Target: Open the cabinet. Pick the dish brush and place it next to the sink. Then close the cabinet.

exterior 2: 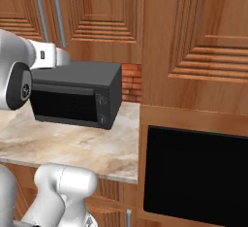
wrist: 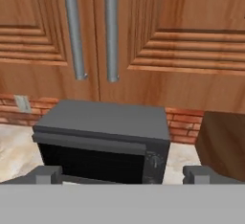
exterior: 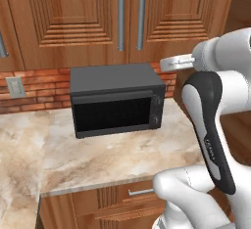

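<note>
The cabinet (exterior: 73, 17) is a wide brown wall unit, and both of its panelled doors are shut. Its two long silver bar handles (exterior: 121, 17) hang side by side at the centre seam, also seen in the hand view (wrist: 111, 27). My gripper (wrist: 122, 175) is open, with its fingertips (wrist: 48, 174) spread wide and nothing between them. It sits back from the doors and below the handles, facing the cabinet (wrist: 191, 41) over the microwave. The dish brush is hidden. The sink is out of view.
A black microwave (exterior: 115, 101) stands on the marble counter (exterior: 98, 159) directly under the cabinet. A tall wooden unit with a black oven front (exterior 2: 193, 172) rises at the right. A wall outlet (exterior: 14, 87) is on the brick backsplash, and a drawer handle (exterior: 139, 192) sits below the counter.
</note>
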